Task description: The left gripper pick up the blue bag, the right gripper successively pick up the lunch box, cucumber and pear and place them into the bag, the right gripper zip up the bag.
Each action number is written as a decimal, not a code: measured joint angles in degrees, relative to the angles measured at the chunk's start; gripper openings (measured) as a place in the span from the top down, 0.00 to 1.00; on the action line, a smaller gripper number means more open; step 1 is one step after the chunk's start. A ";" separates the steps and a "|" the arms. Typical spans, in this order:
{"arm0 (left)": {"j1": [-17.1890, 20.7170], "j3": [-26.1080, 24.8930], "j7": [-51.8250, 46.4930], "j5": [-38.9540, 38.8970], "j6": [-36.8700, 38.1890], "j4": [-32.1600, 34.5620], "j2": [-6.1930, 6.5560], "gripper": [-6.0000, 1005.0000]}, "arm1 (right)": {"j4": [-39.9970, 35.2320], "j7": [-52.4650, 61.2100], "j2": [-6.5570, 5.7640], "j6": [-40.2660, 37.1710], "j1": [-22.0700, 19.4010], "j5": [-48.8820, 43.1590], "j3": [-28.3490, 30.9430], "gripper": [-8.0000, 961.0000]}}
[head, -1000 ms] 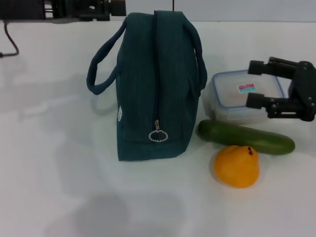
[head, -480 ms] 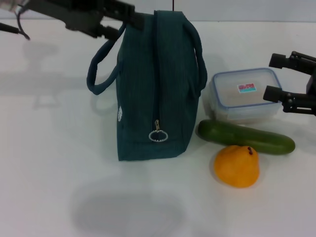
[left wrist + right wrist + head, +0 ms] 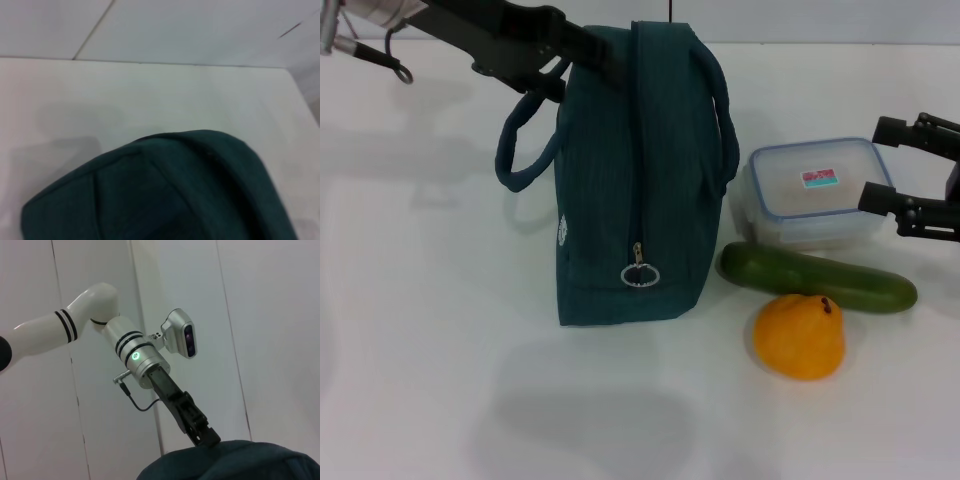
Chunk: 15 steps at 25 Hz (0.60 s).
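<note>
Bag (image 3: 635,170) stands upright at centre frame, zipper (image 3: 640,272) facing forward. Left gripper (image 3: 582,55) reaches its top from upper left, grip unclear. Right gripper (image 3: 892,165), jaws spread, waits at right by the box (image 3: 810,192), ready to load.

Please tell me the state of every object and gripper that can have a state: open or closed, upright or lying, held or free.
blue bag: upright on the table, zipper shut, not lifted.
left gripper: at the bag's top, by its handle.
lunch box: lid on, resting free.
cucumber: lying on its side, free.
pear: lying free, in front of the cucumber.
right gripper: open, beside the lunch box, holding nothing.
</note>
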 joint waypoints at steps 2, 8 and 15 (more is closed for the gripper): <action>-1.03 0.24 0.01 2.19 -0.54 -0.97 0.00 0.13 | 0.00 -0.35 0.09 0.00 -0.42 0.09 0.01 0.12; -1.26 1.37 0.17 3.22 -1.52 -1.16 0.00 0.13 | 0.09 -0.65 0.16 0.15 -1.12 0.22 0.01 0.12; -0.80 1.47 1.09 3.26 -2.20 -1.73 -0.12 0.15 | 0.09 -0.68 0.31 0.24 -1.40 0.23 0.01 0.12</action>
